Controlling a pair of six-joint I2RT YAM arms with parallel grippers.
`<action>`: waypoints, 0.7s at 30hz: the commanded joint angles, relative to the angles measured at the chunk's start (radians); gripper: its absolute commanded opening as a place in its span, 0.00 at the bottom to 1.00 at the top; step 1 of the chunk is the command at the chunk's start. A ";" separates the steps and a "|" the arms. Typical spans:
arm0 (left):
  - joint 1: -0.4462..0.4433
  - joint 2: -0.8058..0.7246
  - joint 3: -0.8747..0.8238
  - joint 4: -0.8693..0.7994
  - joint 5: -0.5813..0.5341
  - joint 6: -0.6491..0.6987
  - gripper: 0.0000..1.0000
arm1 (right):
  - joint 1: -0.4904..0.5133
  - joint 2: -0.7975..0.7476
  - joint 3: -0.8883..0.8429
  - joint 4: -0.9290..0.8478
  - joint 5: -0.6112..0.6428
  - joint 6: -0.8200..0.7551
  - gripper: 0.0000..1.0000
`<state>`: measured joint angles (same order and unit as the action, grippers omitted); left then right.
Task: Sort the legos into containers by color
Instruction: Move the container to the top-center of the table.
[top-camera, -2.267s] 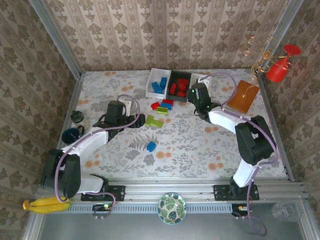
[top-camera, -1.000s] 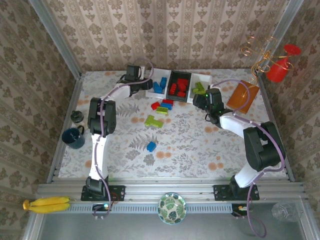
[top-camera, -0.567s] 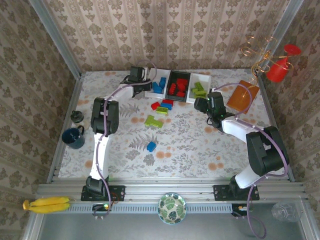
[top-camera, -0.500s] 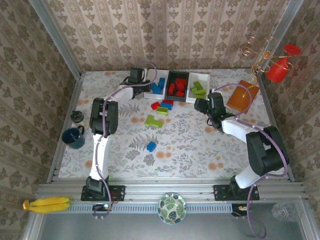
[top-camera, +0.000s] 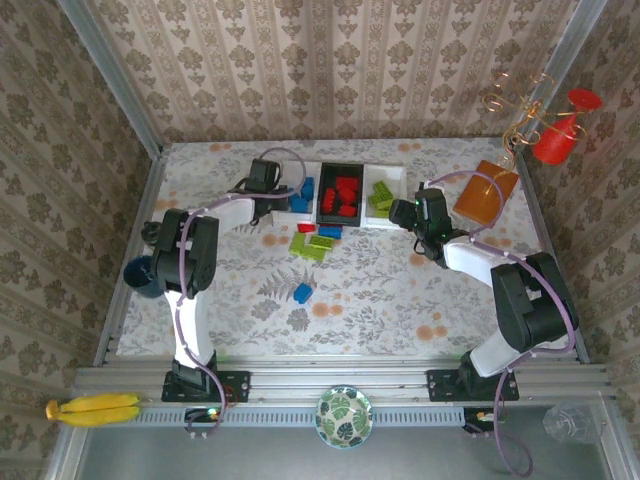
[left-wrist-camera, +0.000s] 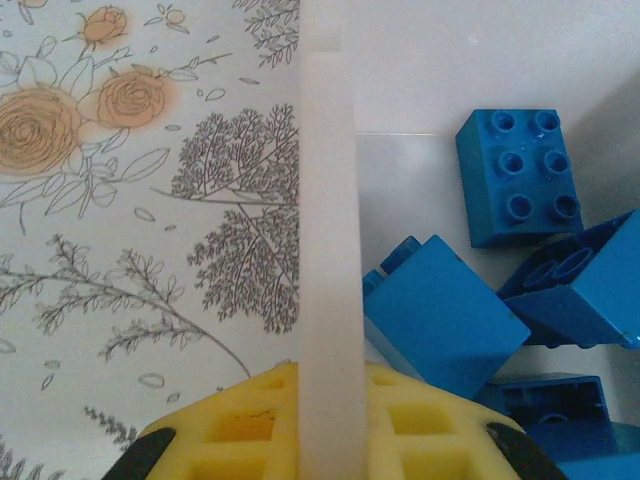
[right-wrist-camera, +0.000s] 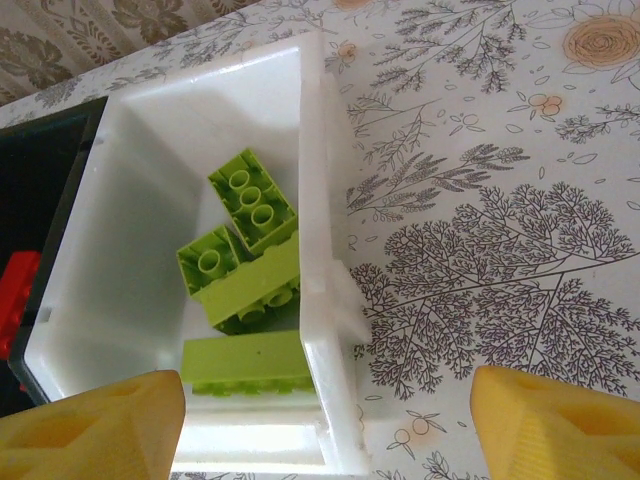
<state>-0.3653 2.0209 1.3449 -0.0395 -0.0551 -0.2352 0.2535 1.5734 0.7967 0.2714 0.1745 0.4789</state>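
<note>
The left gripper was pressed shut on the wall of the left white tray, a yellow finger on each side of that wall. Blue legos lay piled inside that tray, at 3 o'clock of the wall in the left wrist view.

From above, the three trays sat in a row toward 12 o'clock on the table. After the left white tray came the black tray with red legos, then the right white tray with lime green legos.

The right gripper had its jaws spread wide, with the right white tray's wall between them. Neither finger touched it.

Loose legos lay just at 6 o'clock of the trays: a red one, a blue one and green ones. A lone blue one lay farther toward 6 o'clock.
</note>
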 joint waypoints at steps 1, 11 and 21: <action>0.015 -0.014 0.003 -0.003 0.004 -0.079 0.00 | 0.012 0.003 -0.002 0.031 -0.012 0.020 0.77; 0.055 0.079 0.167 -0.042 0.069 -0.156 0.00 | 0.024 -0.014 -0.007 0.010 -0.005 0.014 0.77; 0.063 0.157 0.237 -0.066 0.070 -0.115 0.00 | 0.197 0.023 0.032 -0.038 -0.008 -0.008 0.77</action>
<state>-0.3073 2.1635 1.5631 -0.0975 -0.0525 -0.3035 0.3893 1.5738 0.7975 0.2749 0.1715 0.4747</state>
